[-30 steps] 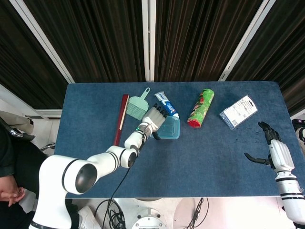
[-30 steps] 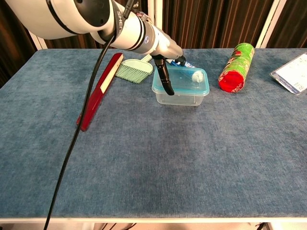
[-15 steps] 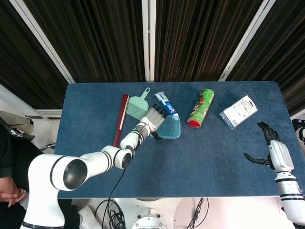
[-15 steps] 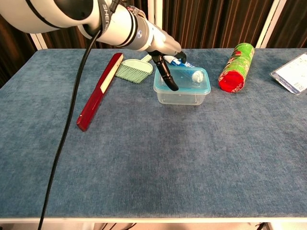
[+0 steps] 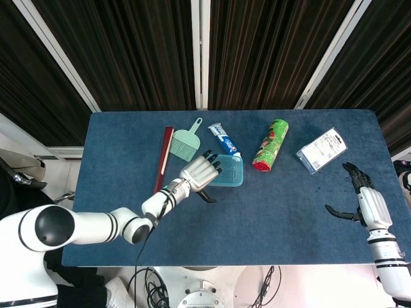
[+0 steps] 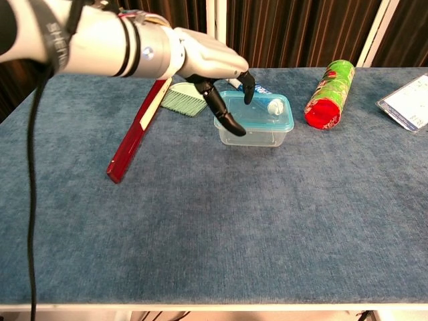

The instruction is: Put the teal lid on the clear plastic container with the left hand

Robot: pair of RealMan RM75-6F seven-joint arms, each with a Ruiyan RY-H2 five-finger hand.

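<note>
Head view shows the whole table (image 5: pixel 289 212) from above, and only this view shows the right hand (image 5: pixel 363 199) at the right edge, with fingers spread and nothing in them, close to the clear packet. It also shows the full clear packet (image 5: pixel 322 150) near the far right corner; the chest view catches a large part of it. The chest view shows from the side that the teal lid (image 6: pixel 264 112) sits on top of the clear container (image 6: pixel 253 134), near the middle of the table, and that a small white round thing (image 6: pixel 275 105) lies on or under the lid; I cannot tell which.

The left hand (image 5: pixel 198 175) is just beside the container's left side, palm down, fingers partly open and holding nothing. In the chest view its dark fingertips (image 6: pixel 248 81) hang over the lid's left part, and the thumb points down in front of the container wall; whether they touch is not clear. Behind the hand lie a red bar (image 6: pixel 137 128), a green brush (image 6: pixel 186 99) and a toothpaste tube (image 5: pixel 223 140). A green can (image 6: pixel 330 92) with a red end lies to the right of the container.
</note>
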